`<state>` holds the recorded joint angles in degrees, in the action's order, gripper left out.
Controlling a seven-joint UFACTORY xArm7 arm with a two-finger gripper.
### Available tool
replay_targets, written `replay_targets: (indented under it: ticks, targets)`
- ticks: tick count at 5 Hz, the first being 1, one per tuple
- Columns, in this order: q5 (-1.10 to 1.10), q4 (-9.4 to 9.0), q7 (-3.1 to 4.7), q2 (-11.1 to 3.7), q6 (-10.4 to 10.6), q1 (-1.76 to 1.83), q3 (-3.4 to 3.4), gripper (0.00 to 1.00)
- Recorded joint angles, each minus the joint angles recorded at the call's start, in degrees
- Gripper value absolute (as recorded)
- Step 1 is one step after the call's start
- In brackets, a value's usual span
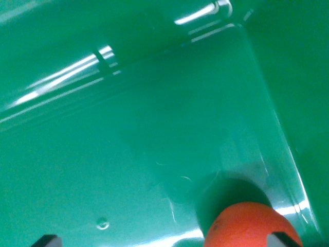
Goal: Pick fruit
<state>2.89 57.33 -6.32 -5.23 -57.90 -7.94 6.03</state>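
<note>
we hang over the green bin (154, 128) with the claw (167, 241) spread apart, only its two dark tips showing. the orange fruit (247, 226) lies on the bin floor below the claw's right tip, so we should shift right to centre it before closing.

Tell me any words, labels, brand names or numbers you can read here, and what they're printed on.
There are none to read.
Green bin: plain glossy plastic, only light reflections and faint scratches, no print.
Orange fruit: plain skin, one small dark speck, no sticker in view.
The hand: only dark tips at the bottom edge, unmarked.
</note>
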Motion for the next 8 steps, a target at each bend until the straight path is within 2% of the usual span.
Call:
replay_targets:
  ticks: [1, 2, 3, 4, 5, 6, 7, 8]
  targets:
    - [-0.13, -2.26, -0.25, -0.57, 2.4, -0.72, 0.36, 0.0]
    - [-0.13, -2.26, -0.25, -0.57, 2.4, -0.72, 0.36, 0.0]
    - [-0.26, -4.51, -0.49, -1.13, 4.7, -1.45, 0.72, 0.0]
    - [-0.26, -4.51, -0.49, -1.13, 4.7, -1.45, 0.72, 0.0]
    - [-0.39, -6.63, -0.72, -1.66, 6.9, -2.13, 1.06, 0.0]
    - [-0.39, -6.63, -0.72, -1.66, 6.9, -2.13, 1.06, 0.0]
    - [-0.5, -8.61, -0.94, -2.16, 9.0, -2.77, 1.38, 0.0]
    - [-0.5, -8.61, -0.94, -2.16, 9.0, -2.77, 1.38, 0.0]
